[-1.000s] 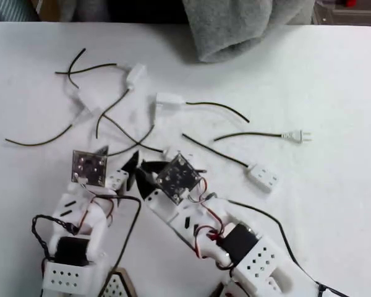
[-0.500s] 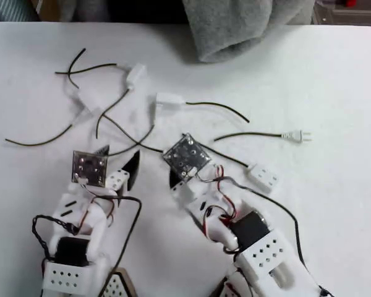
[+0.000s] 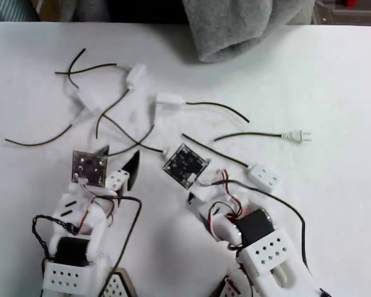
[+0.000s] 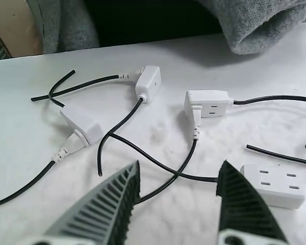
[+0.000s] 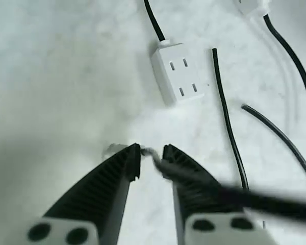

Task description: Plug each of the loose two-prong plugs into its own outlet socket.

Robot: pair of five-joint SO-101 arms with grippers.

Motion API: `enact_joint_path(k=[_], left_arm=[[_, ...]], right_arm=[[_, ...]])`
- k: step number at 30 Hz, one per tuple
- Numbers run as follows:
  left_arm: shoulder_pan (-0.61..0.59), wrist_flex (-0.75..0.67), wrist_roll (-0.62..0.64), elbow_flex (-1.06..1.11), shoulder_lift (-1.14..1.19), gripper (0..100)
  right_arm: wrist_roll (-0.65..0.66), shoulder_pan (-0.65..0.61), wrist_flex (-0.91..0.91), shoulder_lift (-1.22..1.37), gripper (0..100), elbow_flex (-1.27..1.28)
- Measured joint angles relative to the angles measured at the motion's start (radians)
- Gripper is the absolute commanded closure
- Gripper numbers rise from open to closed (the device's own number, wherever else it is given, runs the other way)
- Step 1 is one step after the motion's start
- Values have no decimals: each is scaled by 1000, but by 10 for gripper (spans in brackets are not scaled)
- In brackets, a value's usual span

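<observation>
On the counter, the only real change over the last second was the right arm. Its camera board had been parked at the near edge of the cord tangle, then it shifted only slightly. The left arm hadn't budged, and none of the cords or blocks shifted either. The loose plug sat exactly where it had been, out on the right-hand side and well apart from both arms, prongs pointing toward the counter's right edge. My read: the right arm was just repositioning, probably toward the near outlet. The free outlet lay between the plug and the arm.

The right gripper had its jaws only a sliver apart, and whether they held anything wasn't clear. A blurry dark cord ran past one tip, and I couldn't tell if it touched. The left gripper had its jaws spread wide, holding nothing, low over the cords.

On views: from above, the near outlet was mostly tucked under the camera board, but the right wrist view had it slots-up just ahead of the jaws. The left wrist view gave close-up detail the top-down shot lacked: a seated plug pushed into a far block, so that pair looked done.
</observation>
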Motion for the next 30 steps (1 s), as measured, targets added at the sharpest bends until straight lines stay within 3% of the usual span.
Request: enact_joint_path(k=[12,17,23,30], left_arm=[[0,0,0,0,0,755],[0,0,0,0,0,755],[0,0,0,0,0,755],[0,0,-38,0,0,755]], right_arm=[[0,-2,5,57,849,26],[-29,-2,-100,281,847,-6],[-135,-8,-121,690,847,-267],[-241,-127,-69,931,783,-473]])
